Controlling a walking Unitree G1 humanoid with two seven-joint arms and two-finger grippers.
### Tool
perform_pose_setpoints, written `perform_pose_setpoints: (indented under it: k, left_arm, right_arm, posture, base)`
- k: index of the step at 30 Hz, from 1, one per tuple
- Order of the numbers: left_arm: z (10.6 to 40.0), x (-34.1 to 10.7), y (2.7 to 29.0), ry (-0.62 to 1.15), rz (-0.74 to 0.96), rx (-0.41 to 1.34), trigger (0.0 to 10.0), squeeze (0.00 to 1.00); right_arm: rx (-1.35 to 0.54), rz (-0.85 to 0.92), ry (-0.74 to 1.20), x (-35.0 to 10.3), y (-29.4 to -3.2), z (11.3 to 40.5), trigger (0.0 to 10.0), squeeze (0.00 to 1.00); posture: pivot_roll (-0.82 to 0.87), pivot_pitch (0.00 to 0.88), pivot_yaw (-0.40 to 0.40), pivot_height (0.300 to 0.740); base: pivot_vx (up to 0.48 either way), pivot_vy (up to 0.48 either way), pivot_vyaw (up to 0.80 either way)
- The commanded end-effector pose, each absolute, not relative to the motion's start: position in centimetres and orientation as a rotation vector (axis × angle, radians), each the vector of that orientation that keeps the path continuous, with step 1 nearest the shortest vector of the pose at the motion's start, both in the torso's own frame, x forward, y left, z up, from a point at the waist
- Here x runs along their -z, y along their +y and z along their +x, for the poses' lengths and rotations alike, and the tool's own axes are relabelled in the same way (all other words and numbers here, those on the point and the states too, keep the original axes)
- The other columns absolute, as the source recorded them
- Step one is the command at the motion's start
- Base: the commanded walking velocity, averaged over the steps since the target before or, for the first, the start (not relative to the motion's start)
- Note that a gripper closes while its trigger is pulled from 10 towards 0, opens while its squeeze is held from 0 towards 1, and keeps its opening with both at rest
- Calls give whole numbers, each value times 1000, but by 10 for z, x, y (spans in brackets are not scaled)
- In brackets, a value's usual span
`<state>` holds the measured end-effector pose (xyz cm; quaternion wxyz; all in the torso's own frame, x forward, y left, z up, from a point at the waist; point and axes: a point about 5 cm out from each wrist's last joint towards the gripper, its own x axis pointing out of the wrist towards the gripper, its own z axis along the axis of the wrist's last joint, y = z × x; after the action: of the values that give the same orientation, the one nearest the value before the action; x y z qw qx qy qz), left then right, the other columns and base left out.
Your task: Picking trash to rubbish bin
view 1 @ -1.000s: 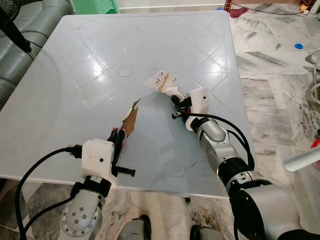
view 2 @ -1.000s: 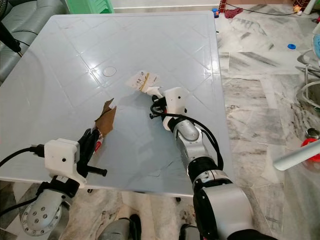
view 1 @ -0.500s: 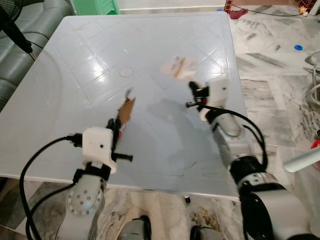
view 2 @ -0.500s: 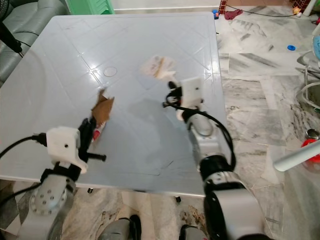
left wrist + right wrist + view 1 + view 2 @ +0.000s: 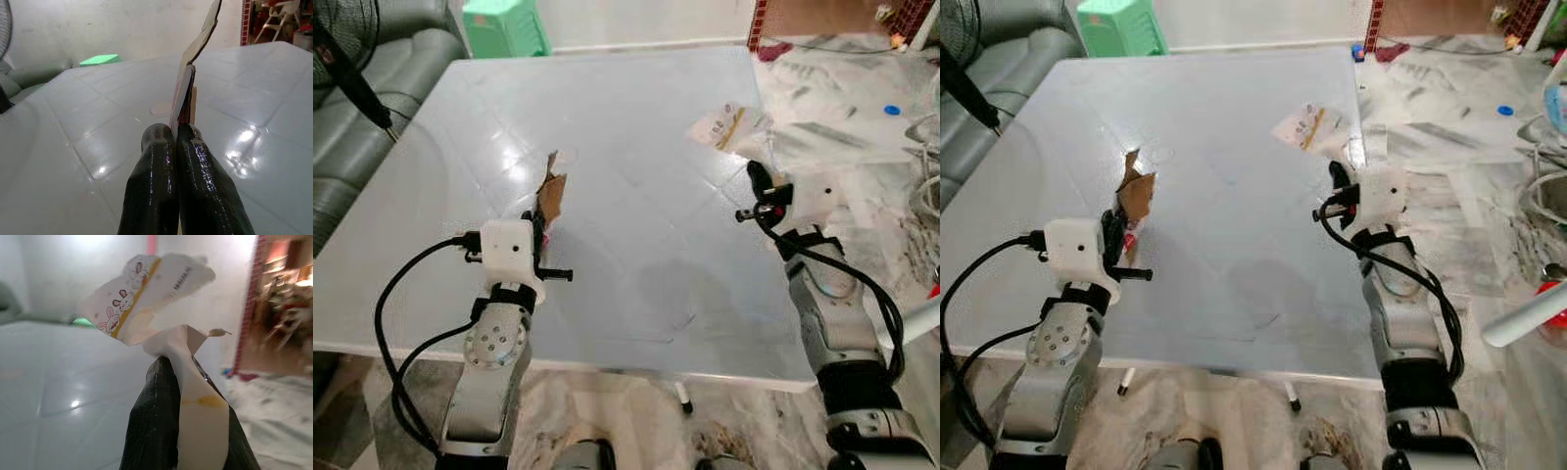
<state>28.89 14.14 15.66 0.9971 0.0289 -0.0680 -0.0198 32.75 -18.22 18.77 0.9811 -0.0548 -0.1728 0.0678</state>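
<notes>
Glossy white plastic runs under both my arms: the surface [image 5: 607,127], a wide square top with marble floor [image 5: 1449,127] off to my right and a grey sofa [image 5: 372,108] to my left. A green stool [image 5: 504,27] stands beyond the far edge.

My left tool [image 5: 540,217] is raised over the near-left part of the surface, its two black fingers [image 5: 193,166] pressed together on a torn piece of brown cardboard [image 5: 551,191], which stands upright out of the tips, with a sliver of something red caught alongside it.

My right tool [image 5: 756,180] is raised at the right edge, fingers closed on a crumpled white wrapper [image 5: 728,124] printed with small rabbits and a yellow stripe; most of the wrapper flares free above the pinch.

Both pieces are up off the surface and in my grip, so what I judge is left is the carry to the bin.

The risks I see are in the holds. The cardboard is gripped only along its lower edge, so a swing or jolt while walking could lever it out. The wrapper is thin and slick; held by one twisted corner, it could slide through or tear and drop to the floor.
</notes>
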Motion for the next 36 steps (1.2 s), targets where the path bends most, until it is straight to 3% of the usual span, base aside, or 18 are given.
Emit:
perform_pose_setpoints:
  k: [1,9,21,22,25,26,27,28,36]
  left_arm:
    - [293,-155,146,-120,48,23,10000,0]
    - [305,-161,144,-132,-7,15,10000,0]
    - [309,-162,139,-125,-74,6,10000,0]
    - [308,-163,137,-130,-102,21,10000,0]
    - [307,-162,136,-126,-127,37,10000,0]
    - [307,-162,136,-125,-129,38,10000,0]
    - [307,-162,136,-125,-130,38,10000,0]
    - [307,-162,136,-124,-132,34,10000,0]
    - [307,-160,134,-116,-155,22,10000,0]
  right_arm:
    - [-59,-120,-353,-194,-195,318,0,0]
    - [55,-133,-313,-192,-214,305,0,0]
    - [35,-135,-317,-207,-205,314,0,0]
    - [11,-146,-323,-209,-200,316,4157,0]
    - [-7,-146,-327,-210,-195,318,4745,0]
    - [-15,-144,-327,-211,-194,318,7451,0]
    - [-21,-142,-325,-211,-193,319,7451,0]
    - [-35,-146,-324,-212,-191,319,10000,0]
    - [-62,-148,-311,-213,-190,322,10000,0]
  posture:
    - [-76,38,113,740]
    - [-96,24,125,740]
    - [-83,29,113,740]
    - [-80,30,110,740]
    - [-78,30,108,740]
    - [-77,30,101,740]
    - [-77,30,101,740]
    - [-78,30,96,740]
    - [-71,37,68,740]
  base:
    - [0,0,0]
    - [0,0,0]
    - [0,0,-200]
    - [0,0,0]
    - [0,0,0]
    - [0,0,0]
    - [0,0,0]
    - [0,0,0]
    - [0,150,0]
